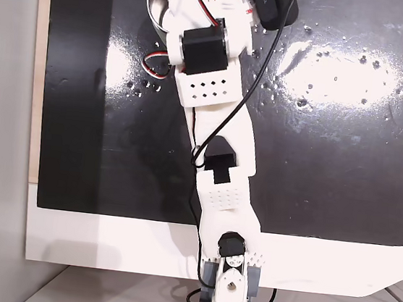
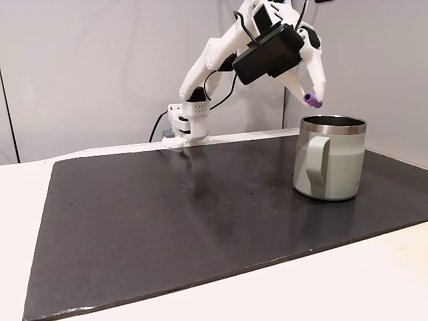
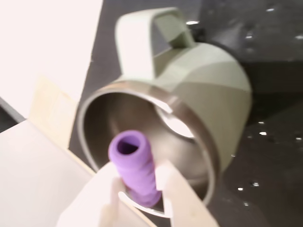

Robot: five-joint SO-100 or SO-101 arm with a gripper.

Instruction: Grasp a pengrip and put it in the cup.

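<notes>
The pengrip (image 3: 135, 163) is a small light-purple ribbed tube, pinched between my white fingertips. My gripper (image 3: 137, 189) is shut on it and hangs just above the open mouth of the cup (image 3: 199, 94), a pale grey-green mug with a shiny steel inside and a side handle. In a fixed view the pengrip (image 2: 312, 100) sticks out of the gripper (image 2: 315, 97) slightly above the cup's (image 2: 331, 160) left rim. From above, the arm covers most of the cup (image 1: 160, 4), whose steel rim shows at the top.
A black mat (image 2: 167, 214) covers the white table (image 1: 104, 242). The arm's base (image 2: 187, 127) stands at the mat's far edge. A black camera block (image 2: 271, 53) rides on the wrist.
</notes>
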